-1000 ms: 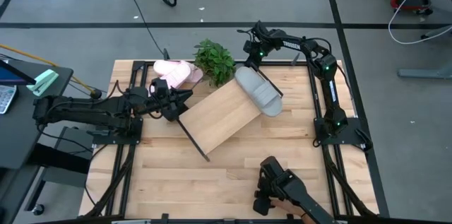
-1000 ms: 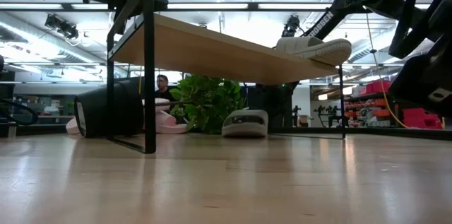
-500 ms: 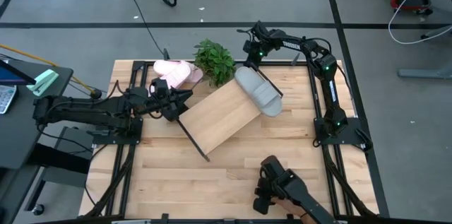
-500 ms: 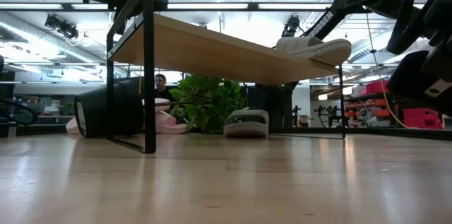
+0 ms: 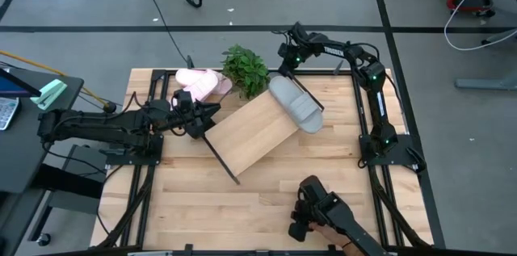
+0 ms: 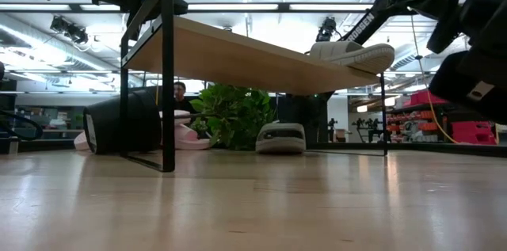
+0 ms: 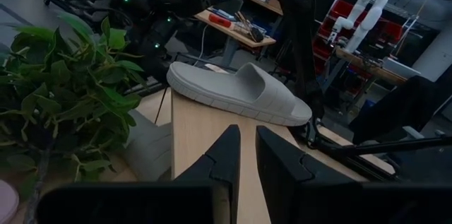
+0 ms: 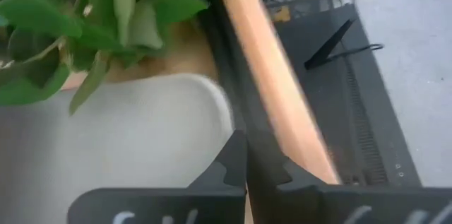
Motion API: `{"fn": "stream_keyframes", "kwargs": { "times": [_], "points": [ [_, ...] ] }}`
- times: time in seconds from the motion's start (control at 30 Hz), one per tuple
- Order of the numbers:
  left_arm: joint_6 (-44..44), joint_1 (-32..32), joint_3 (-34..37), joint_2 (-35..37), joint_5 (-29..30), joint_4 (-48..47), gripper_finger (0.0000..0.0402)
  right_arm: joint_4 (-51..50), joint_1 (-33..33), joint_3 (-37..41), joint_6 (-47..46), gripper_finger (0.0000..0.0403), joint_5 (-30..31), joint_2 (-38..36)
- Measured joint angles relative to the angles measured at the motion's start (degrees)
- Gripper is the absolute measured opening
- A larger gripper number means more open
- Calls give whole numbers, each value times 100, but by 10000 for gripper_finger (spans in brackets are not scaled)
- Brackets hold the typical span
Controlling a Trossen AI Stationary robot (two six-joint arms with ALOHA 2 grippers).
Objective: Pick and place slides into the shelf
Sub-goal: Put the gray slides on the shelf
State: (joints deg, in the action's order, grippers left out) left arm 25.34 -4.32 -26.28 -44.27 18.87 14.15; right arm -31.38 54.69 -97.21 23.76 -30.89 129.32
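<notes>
Wooden tabletop (image 5: 266, 187): right gripper (image 5: 284, 52), fingers together, hangs behind the shelf (image 5: 250, 131); it should spread wide before reaching the next grey slide (image 6: 283, 137).

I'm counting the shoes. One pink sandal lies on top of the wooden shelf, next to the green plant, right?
Not quite: the sandal on the shelf is grey, not pink. The high view shows it lying on the shelf's upper end, next to the plant. The pink ones sit on the table beyond the shelf.
</notes>
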Motion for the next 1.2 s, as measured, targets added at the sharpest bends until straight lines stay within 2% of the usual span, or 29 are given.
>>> {"fn": "stream_keyframes", "kwargs": {
  "times": [0.33,0.47,0.67,0.97,1.07,1.2],
  "points": [
    [3,0,0,0,0,-2,52,24,54,0,-305,1,15,-40],
    [3,0,0,0,0,-4,52,-176,84,0,-317,14,-9,-42],
    [5,0,0,0,0,-2,52,-327,64,0,-183,61,-4,-42],
    [5,0,0,0,0,-2,52,-325,51,0,-172,173,-2,-44],
    [5,0,0,0,0,-2,52,-325,44,0,-158,189,-1,-44],
    [5,0,0,0,0,-2,52,-325,-2,0,-117,187,4,-44]
  ]
}}
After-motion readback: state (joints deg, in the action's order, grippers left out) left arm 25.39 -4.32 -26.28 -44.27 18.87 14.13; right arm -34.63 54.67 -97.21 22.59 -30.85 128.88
